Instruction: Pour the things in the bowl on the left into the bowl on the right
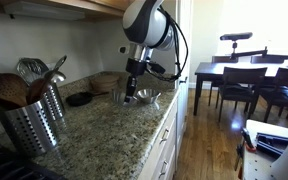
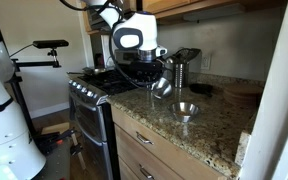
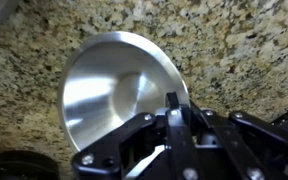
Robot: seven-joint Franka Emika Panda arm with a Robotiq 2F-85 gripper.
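Speckled granite countertop across the lower middle, pale drawers under its edge. Wooden floor at lower right. Dark dining table with chairs at upper right, bright window behind. In an exterior view, black stove at centre left, wooden cupboards along the top.

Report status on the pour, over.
Fingers shut on bowl rim. No contents visible inside. Other bowl apart on counter, nothing between.
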